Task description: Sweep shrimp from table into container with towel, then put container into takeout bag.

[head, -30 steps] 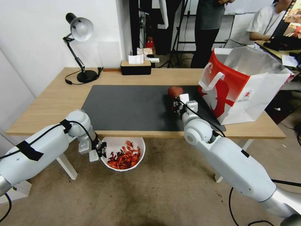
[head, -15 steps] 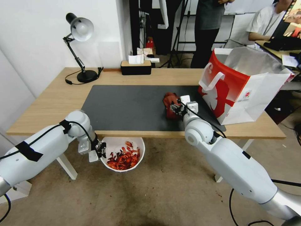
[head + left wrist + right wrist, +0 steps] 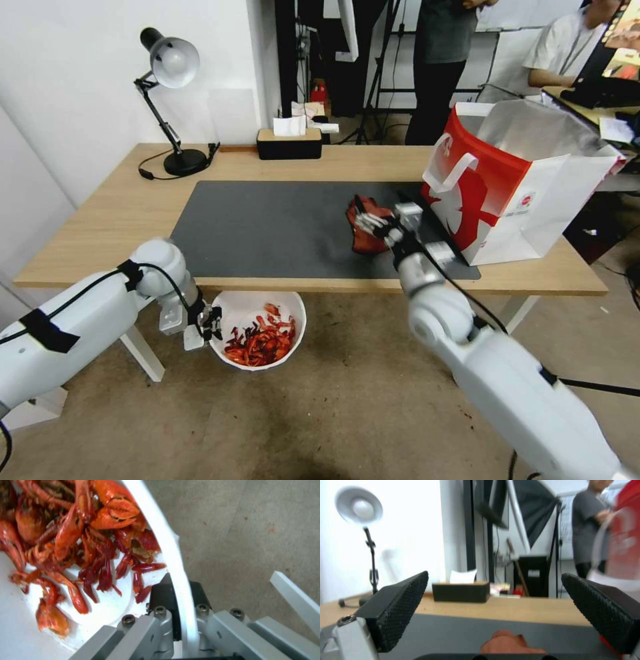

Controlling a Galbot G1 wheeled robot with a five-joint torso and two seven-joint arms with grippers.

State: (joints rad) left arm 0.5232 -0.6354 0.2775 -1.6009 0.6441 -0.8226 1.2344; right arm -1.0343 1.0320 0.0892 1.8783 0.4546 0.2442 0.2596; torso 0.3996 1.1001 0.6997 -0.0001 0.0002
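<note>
The shrimp [image 3: 261, 340] lie heaped in the white container [image 3: 291, 313], which hangs below the table's [image 3: 113, 213] front edge. My left gripper [image 3: 208, 324] is shut on the container's rim [image 3: 162, 540], one finger inside next to the shrimp [image 3: 76, 542] and one outside. The rust-red towel [image 3: 365, 240] lies crumpled on the dark mat [image 3: 267, 227]. Well above it my right gripper [image 3: 377, 217] is open, its pads [image 3: 400, 607] wide apart with the towel [image 3: 511, 645] below them. The red-and-white takeout bag [image 3: 513, 187] stands open at the table's right end.
A desk lamp [image 3: 170, 63] and a black tissue box [image 3: 289, 143] stand along the table's far edge. A white table leg [image 3: 143, 350] is beside the left arm. People and stands fill the room behind the table.
My right gripper set the towel down on the mat, opened and drew back. The left arm with the container moved a little.
</note>
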